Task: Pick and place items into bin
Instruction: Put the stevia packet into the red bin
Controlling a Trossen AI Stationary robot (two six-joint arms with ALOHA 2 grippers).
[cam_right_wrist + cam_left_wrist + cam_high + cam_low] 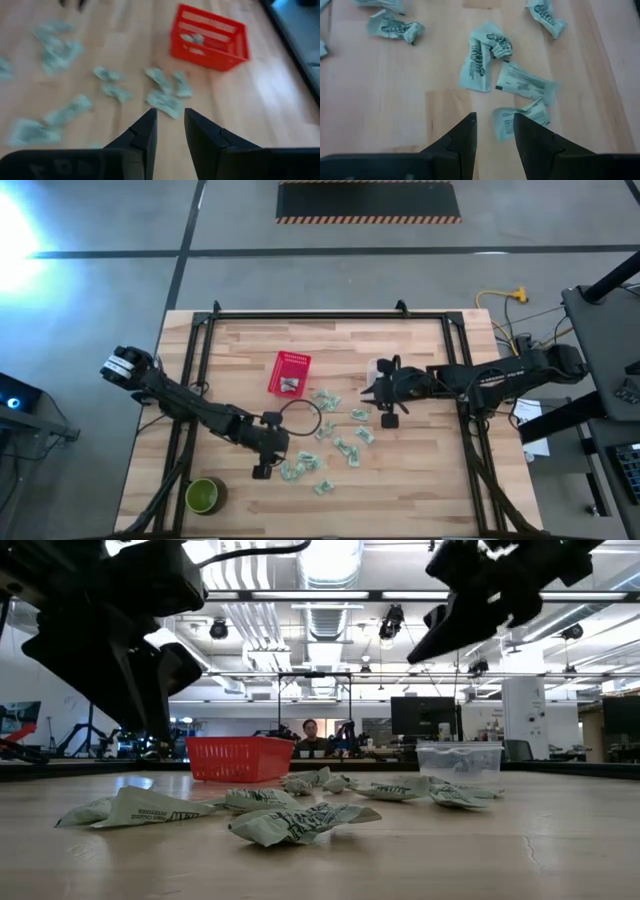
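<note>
Several small pale green-and-white packets (pixel 335 438) lie flat and crumpled on the wooden table, between its middle and its near edge. Two more packets (pixel 192 39) lie inside the red basket (pixel 289 373), which stands left of the table's middle. My left gripper (pixel 493 126) hangs open over the near-left packets, slanting down, with part of a packet showing between its fingers; that packet (pixel 520 116) lies just past one fingertip. My right gripper (pixel 170 120) hovers right of the basket, above the pile's far end. Its fingers are a little apart and nothing is between them.
A round green bowl (pixel 205 496) sits at the near-left corner. A clear plastic tub (pixel 458 760) stands on the table by the right gripper. A black frame (pixel 205 340) runs along the table's left, far and right sides. Bare wood lies near the front edge.
</note>
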